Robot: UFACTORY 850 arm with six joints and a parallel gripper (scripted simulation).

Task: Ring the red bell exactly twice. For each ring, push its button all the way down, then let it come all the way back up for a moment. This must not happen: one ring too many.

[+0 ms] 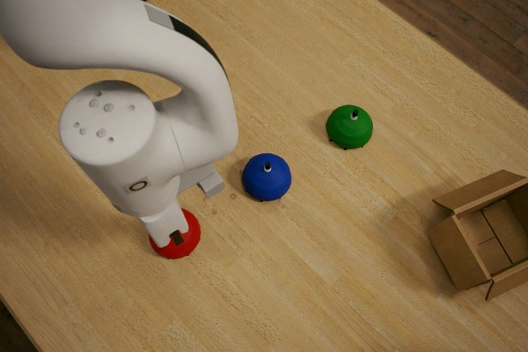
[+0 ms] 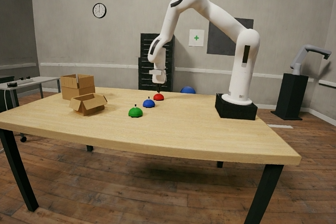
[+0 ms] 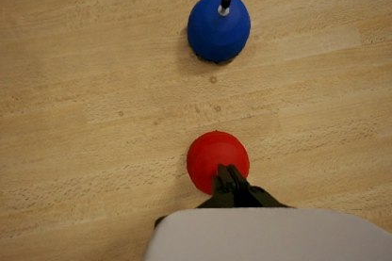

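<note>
My fingers are clenched tight together, gripping nothing, their dark tips resting on the crown of the red bell point(image 3: 207, 157).

I am pointing straight down over the red bell, which is sitting at the left end of a diagonal row on the pale, grainy wooden table point(image 1: 298, 254); my tips are covering its button, so I cannot tell how far down it is. The bell is a smooth, matte dome. To its right the blue bell point(image 1: 266, 177) and then the green bell point(image 1: 349, 126) are standing apart, same domed shape, each with a thin dark button poking up. Farthest right, a cardboard box point(image 1: 458, 254) is lying open, flaps spread.
</note>
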